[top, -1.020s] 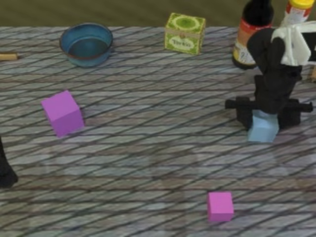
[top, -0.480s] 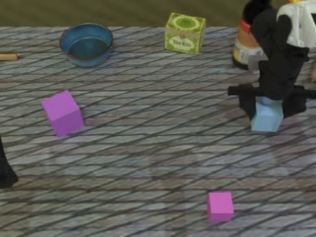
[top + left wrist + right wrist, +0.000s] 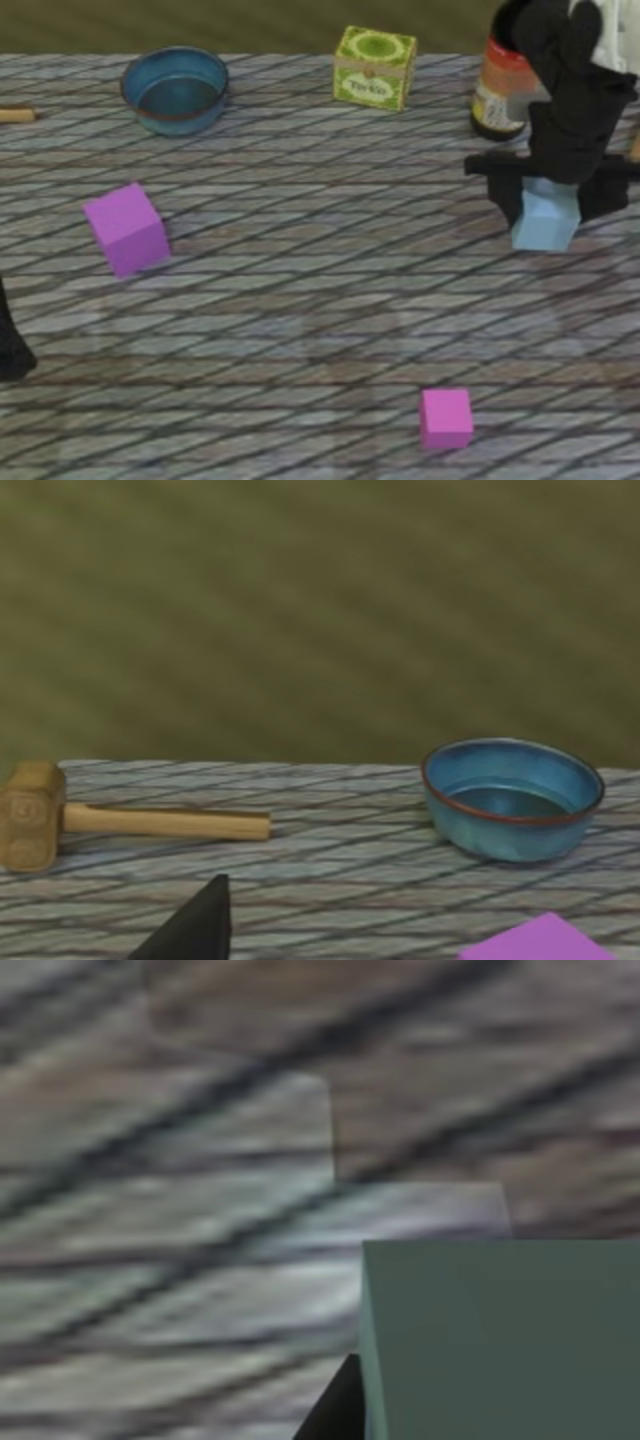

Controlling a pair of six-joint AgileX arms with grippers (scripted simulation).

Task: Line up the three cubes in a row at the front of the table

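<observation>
One plain light blue cube (image 3: 545, 221) hangs pinched in the right gripper (image 3: 547, 195), above the woven grey-brown table (image 3: 300, 300) at its right. I think it goes next beside the small pink cube (image 3: 446, 417) in front. The big purple cube (image 3: 127, 228) waits at the left. The left gripper (image 3: 12, 345) rests at the left edge; I cannot tell how its jaws stand.

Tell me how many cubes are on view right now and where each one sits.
3. The large purple cube lies at the table's left, the small pink cube at the front right of centre, and the light blue cube is in the right gripper at the right.
</observation>
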